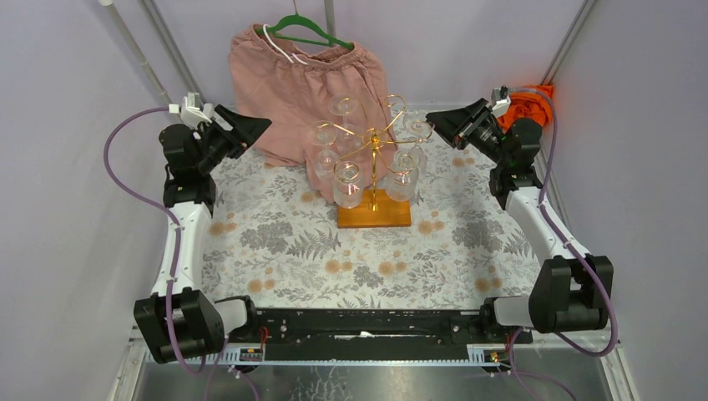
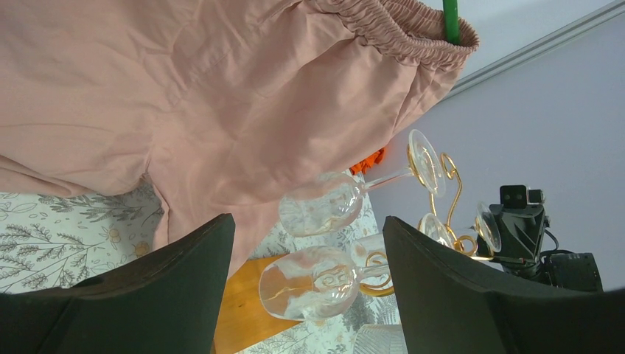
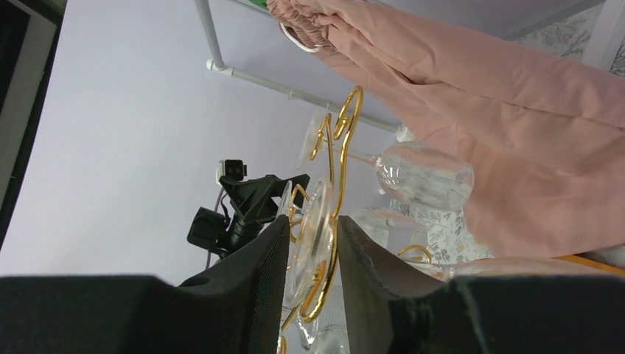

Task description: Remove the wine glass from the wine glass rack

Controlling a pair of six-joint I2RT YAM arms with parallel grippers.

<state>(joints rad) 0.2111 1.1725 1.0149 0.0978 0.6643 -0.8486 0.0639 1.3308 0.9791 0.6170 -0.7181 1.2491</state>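
The gold wine glass rack [image 1: 375, 163] stands on its orange-brown base [image 1: 373, 210] at the middle back of the table. Several clear wine glasses hang upside down from it. My right gripper [image 1: 432, 119] is at the rack's right arm. In the right wrist view its fingers [image 3: 313, 221] are nearly together, closing on the foot of a wine glass [image 3: 315, 240] and the gold loop [image 3: 346, 118] holding it. My left gripper [image 1: 263, 125] is open and empty, left of the rack. In the left wrist view [image 2: 309, 219] it faces two hanging glasses [image 2: 317, 284] from a distance.
Pink shorts [image 1: 309, 75] on a green hanger hang behind the rack and drape onto the table. An orange cloth [image 1: 530, 104] sits at the back right corner. A floral tablecloth [image 1: 275, 242] covers the table, and grey walls enclose it.
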